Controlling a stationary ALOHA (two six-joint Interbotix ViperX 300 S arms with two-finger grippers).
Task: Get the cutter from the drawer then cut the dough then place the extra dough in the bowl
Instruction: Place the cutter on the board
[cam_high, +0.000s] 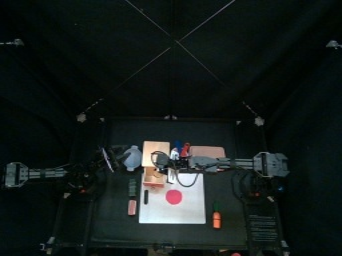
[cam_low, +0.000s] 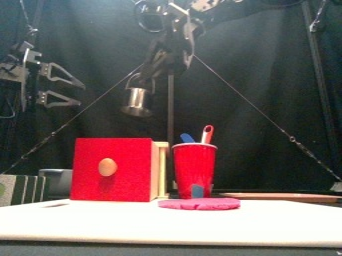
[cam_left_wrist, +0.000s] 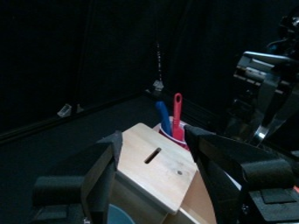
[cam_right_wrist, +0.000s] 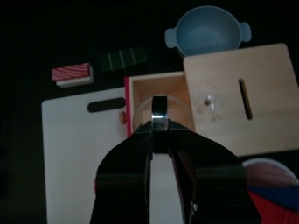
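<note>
Risks: cutter (cam_low: 138, 100) hangs by its wire handle from right gripper (cam_right_wrist: 158, 125), so it could swing or tilt on the way down and land off-centre or skewed on dough (cam_low: 201, 203). Red cup (cam_low: 194, 168) stands near the dough, so a wide approach could clip it. Open drawer (cam_right_wrist: 158, 92) juts toward white board (cam_right_wrist: 79, 124), another snag.

Pose: right arm reaches past frame centre in top view, jaws pinched on the handle. Cutter sits high in front view, upper left of centre, above wooden box (cam_right_wrist: 239, 79). Left gripper (cam_left_wrist: 155, 147) spread, empty, raised at frame left, apart from the box. Bowl (cam_right_wrist: 211, 35) empty.
</note>
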